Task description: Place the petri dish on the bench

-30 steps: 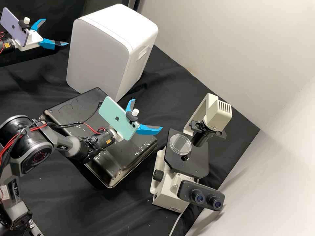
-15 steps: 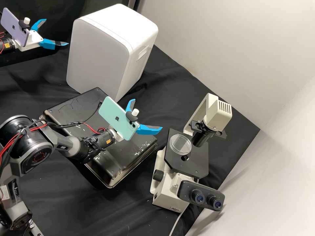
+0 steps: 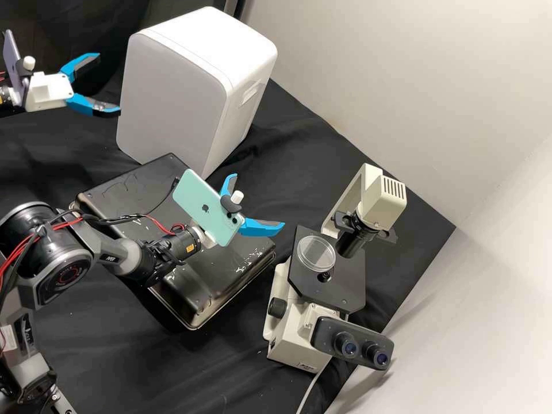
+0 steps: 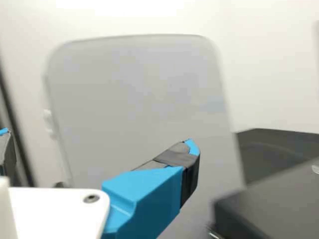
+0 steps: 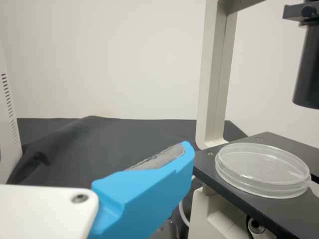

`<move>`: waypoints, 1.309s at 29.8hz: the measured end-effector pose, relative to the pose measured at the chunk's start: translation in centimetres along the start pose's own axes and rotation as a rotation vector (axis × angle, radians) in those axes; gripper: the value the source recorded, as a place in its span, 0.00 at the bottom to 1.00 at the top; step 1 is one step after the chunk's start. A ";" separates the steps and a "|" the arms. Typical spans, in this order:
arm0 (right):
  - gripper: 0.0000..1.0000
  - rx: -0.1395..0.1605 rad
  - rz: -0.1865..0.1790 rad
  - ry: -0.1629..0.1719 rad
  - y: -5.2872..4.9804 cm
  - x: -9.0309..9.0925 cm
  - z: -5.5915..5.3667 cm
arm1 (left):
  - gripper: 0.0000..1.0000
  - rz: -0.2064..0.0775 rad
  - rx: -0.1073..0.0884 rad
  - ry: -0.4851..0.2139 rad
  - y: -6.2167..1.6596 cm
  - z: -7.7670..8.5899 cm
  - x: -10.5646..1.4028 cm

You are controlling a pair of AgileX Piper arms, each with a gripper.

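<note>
The right gripper (image 3: 257, 202) stays wide open and empty near the dish (image 3: 315, 253), which still sits on the microscope stage (image 3: 345, 282), while the left gripper (image 3: 103, 82), also empty, has turned and spread its 2 fingers beside the white box (image 3: 195, 80), so the pickup has not begun.

The petri dish (image 3: 315, 253) on the microscope (image 3: 290, 339) stage is open from above and on the side facing the right gripper (image 3: 257, 201). The microscope's black lens tube (image 3: 349, 244) hangs just beside the dish, its pale pillar (image 5: 215, 74) behind. A flat black case (image 3: 201, 282) lies beside the microscope; bare bench (image 3: 299, 149) stretches from the microscope back to a white box (image 3: 195, 86).
</note>
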State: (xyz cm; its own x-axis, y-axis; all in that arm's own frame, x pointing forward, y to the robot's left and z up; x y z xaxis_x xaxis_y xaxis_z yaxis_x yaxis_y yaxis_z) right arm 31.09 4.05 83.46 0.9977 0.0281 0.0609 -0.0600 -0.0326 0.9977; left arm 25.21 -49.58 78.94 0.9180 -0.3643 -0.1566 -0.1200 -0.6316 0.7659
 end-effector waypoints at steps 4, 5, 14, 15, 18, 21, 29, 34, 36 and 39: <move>1.00 0.000 0.000 0.000 0.0 0.0 0.0 | 1.00 -0.032 -0.027 -0.052 -0.50 1.4 -1.7; 1.00 0.000 0.000 0.000 0.0 0.0 0.0 | 1.00 -0.035 -0.032 -0.064 -0.52 1.7 -2.0; 1.00 0.000 0.000 0.000 0.0 0.0 0.0 | 1.00 -0.071 -0.053 -0.165 -0.92 3.9 -4.8; 1.00 0.000 0.000 0.000 0.0 0.0 0.0 | 1.00 -0.075 -0.055 -0.174 -0.99 4.2 -5.2; 1.00 0.000 0.000 0.000 0.0 0.0 0.0 | 1.00 -0.078 -0.059 -0.199 -1.02 4.8 -6.1; 1.00 0.000 0.000 0.000 0.0 0.0 0.0 | 1.00 -0.077 -0.060 -0.228 -0.98 5.4 -7.1; 1.00 0.000 0.000 0.000 0.0 0.0 0.0 | 1.00 -0.082 -0.066 -0.270 -1.08 6.2 -7.8; 1.00 0.000 0.000 0.000 0.0 0.0 0.0 | 1.00 -0.076 -0.065 -0.270 -0.98 6.2 -8.2; 1.00 0.000 0.000 0.000 0.0 0.0 0.0 | 1.00 -0.069 -0.064 -0.271 -0.89 6.2 -8.3; 1.00 0.000 0.000 0.000 0.0 0.0 0.0 | 1.00 -0.065 -0.064 -0.273 -0.85 6.3 -8.5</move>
State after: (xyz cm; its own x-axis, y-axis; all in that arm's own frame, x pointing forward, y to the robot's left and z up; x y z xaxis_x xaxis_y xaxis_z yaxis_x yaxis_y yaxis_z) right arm 31.09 4.05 83.46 0.9977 0.0281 0.0609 -0.0600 -0.0326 0.9977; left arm 15.14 -50.26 75.69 0.7861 -0.5006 -0.3626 -0.0317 -0.6184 0.7852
